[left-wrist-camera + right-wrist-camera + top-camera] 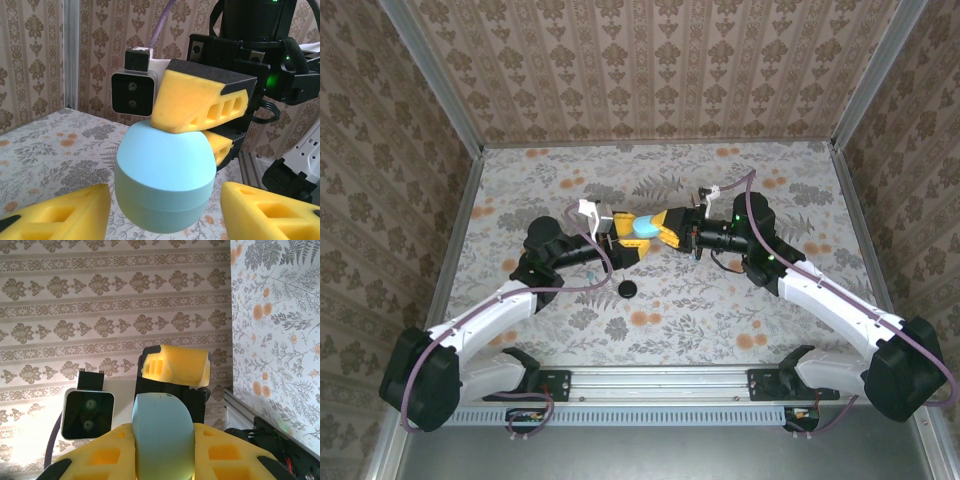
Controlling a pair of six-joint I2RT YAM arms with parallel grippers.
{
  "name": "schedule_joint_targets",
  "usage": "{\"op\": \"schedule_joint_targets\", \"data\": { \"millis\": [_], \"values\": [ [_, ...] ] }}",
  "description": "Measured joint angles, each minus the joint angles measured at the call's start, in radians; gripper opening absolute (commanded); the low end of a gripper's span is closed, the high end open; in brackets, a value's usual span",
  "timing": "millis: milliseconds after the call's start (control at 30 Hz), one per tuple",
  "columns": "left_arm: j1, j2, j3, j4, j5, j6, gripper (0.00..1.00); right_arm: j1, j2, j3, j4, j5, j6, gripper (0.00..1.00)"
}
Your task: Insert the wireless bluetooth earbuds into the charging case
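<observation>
The turquoise egg-shaped charging case (645, 228) hangs above the table's middle, lid closed along its seam. My right gripper (666, 228) is shut on it; the yellow pads (112, 455) press both of its sides around the case (162, 435). In the left wrist view the case (165, 175) sits between my left gripper's fingers (65, 210) with a small gap on each side, so the left gripper (165, 212) is open around it. The right gripper's finger (200, 95) lies on the case's top. The earbuds are out of view.
A small black round object (627, 289) lies on the floral table (720, 320) just in front of the grippers. Patterned walls (650, 70) close in the back and sides. A metal rail (660, 380) runs along the near edge between the arm bases.
</observation>
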State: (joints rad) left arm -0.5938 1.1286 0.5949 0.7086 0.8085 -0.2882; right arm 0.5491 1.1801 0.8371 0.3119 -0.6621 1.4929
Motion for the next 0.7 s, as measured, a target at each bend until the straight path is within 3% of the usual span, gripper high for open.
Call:
{"op": "schedule_joint_targets", "data": {
  "millis": [700],
  "values": [
    [0.001,0.012,0.001,0.042,0.000,-0.031,0.60,0.004,-0.011,-0.008,-0.001,0.000,0.000,0.09]
  ]
}}
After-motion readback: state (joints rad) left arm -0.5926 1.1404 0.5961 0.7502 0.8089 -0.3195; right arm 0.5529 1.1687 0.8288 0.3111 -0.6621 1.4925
